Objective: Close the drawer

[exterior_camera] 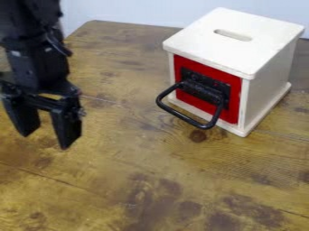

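Cream box (248,50), slotted top, stands on the far right of the wooden worktop (145,189). Drawer (203,87): red front, black wire loop handle (185,106) projecting left. Gripper (42,126): left, well apart; fingers (67,124) spread, empty.

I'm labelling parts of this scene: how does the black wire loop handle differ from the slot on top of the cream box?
The black wire loop handle juts out from the red front panel; the slot is a cut-out flush in the cream wooden box top. The handle is large and dark, the slot small and pale. Both belong to the same box.
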Robot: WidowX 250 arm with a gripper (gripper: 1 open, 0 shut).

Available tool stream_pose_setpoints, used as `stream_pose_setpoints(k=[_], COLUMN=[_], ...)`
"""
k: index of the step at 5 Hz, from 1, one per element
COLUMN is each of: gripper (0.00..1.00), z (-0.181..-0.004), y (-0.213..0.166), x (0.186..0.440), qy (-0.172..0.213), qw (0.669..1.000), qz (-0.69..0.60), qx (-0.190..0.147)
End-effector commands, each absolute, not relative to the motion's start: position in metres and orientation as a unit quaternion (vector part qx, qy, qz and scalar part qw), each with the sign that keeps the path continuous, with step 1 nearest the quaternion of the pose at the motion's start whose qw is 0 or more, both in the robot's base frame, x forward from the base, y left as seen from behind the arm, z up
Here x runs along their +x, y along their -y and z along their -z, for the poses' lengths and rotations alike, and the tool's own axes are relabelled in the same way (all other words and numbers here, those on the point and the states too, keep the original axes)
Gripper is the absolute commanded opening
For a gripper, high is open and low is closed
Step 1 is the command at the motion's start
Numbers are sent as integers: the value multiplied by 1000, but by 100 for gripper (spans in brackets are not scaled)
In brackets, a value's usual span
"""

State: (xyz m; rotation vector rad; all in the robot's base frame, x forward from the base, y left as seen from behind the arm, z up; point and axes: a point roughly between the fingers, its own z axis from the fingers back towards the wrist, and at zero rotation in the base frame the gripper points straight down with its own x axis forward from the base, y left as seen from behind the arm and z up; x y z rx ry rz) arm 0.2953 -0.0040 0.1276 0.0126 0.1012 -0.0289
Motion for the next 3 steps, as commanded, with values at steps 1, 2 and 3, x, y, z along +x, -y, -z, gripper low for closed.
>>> stream_pose_setpoints(k=[1, 2, 3], gripper=[100, 100, 100], z=[-141, -140, -147], y=[14, 9, -3], x=[309, 305, 299], qy=[-20, -5, 4], qw=[999, 1000, 1000], qz=[22, 26, 12], qx=[17, 11, 9])
